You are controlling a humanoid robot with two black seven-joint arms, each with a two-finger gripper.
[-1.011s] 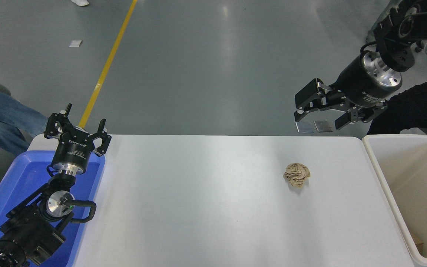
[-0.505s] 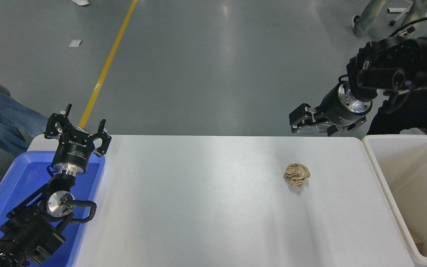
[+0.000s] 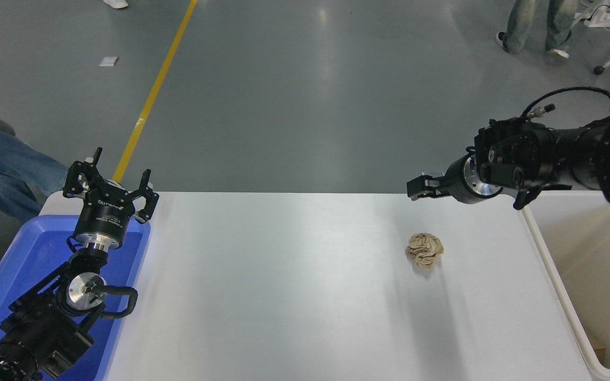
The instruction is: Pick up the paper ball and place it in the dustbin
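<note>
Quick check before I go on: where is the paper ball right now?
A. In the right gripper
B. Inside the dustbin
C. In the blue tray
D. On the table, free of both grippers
D. The paper ball lies on the white table, with the right gripper apart from it near the far edge, the dustbin to its right, and the left gripper parked over the blue tray.

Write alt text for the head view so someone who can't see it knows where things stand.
A crumpled tan paper ball lies alone on a white table, with the robot's right hand above the far edge beyond it, not touching. A cream dustbin stands at the right; the left hand is parked open over a blue tray at the left.
</note>
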